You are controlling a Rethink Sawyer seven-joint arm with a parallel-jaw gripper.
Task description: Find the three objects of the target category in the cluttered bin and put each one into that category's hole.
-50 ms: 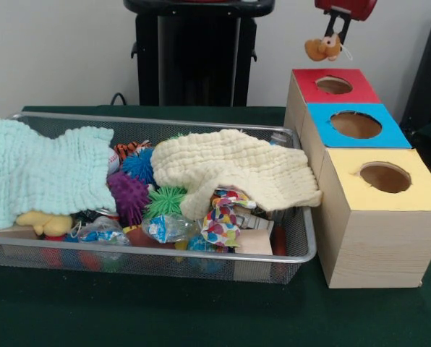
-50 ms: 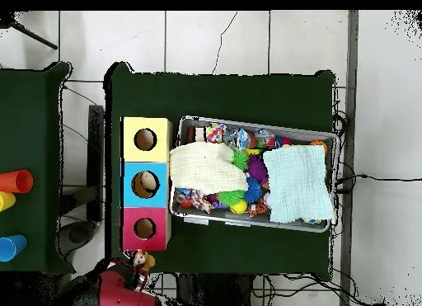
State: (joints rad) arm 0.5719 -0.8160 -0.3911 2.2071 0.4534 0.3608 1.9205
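My gripper (image 1: 338, 32) hangs at the top right, shut on a small orange-brown plush toy (image 1: 324, 48) that dangles above and behind the red box (image 1: 313, 90). In the overhead view the gripper (image 2: 132, 267) and the toy (image 2: 141, 259) sit just off the red box's (image 2: 130, 229) outer end. Three wooden boxes stand in a row: red, blue (image 1: 396, 134) and yellow (image 1: 425, 195), each with a round hole. Something light brown shows inside the blue box's hole (image 2: 146, 184). The wire mesh bin (image 1: 308, 242) holds mixed toys.
In the bin a pale green cloth (image 1: 45, 173) and a cream cloth (image 1: 237, 168) cover much of the clutter. Blue (image 1: 137, 165), purple (image 1: 127, 196) and green (image 1: 165, 201) spiky balls lie between them. Coloured cups (image 2: 15, 181) stand on a side table.
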